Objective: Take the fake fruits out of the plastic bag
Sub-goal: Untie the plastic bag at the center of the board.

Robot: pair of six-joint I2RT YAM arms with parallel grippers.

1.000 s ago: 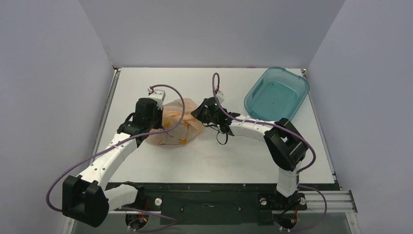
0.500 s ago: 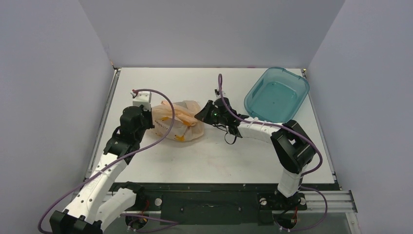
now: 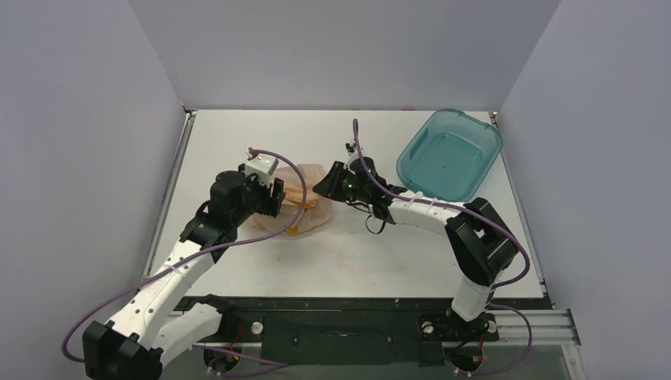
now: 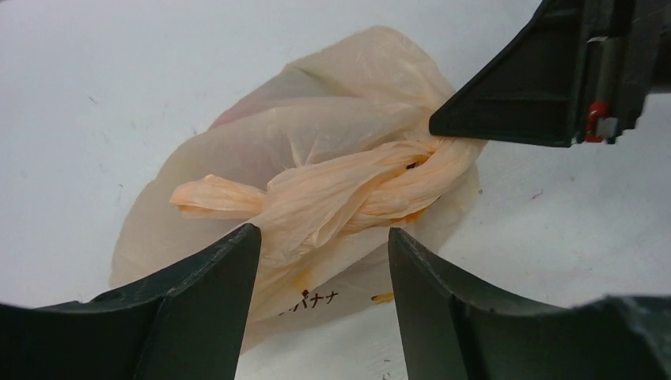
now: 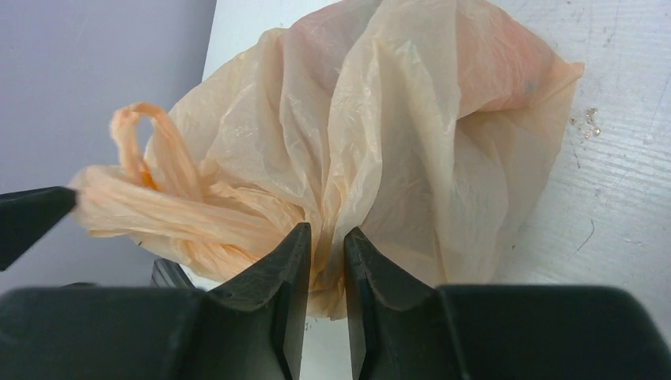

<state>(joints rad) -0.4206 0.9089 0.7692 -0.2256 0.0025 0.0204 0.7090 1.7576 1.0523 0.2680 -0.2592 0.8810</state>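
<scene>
The plastic bag point(image 3: 305, 204) lies crumpled on the white table between both arms, pale orange, its handles twisted into a knot point(image 4: 316, 198). The fake fruits are hidden inside it; only a faint reddish tint shows through the film point(image 5: 506, 71). My left gripper point(image 3: 275, 195) is at the bag's left side, open, its fingers point(image 4: 323, 231) astride the bag's lower edge and touching nothing. My right gripper point(image 3: 324, 187) is at the bag's right end. Its jaws point(image 5: 327, 231) stand a narrow gap apart with gathered bag film lying between them.
A teal translucent tub point(image 3: 449, 154) stands at the back right, flat on the table and turned slightly. Grey walls close in the table on the left, back and right. The right arm's finger point(image 4: 514, 103) shows in the left wrist view, close over the knot.
The left gripper swung back right to the bag and opened, letting go of the handle. The right gripper's jaws parted slightly. The bag slackened and settled on the table.
</scene>
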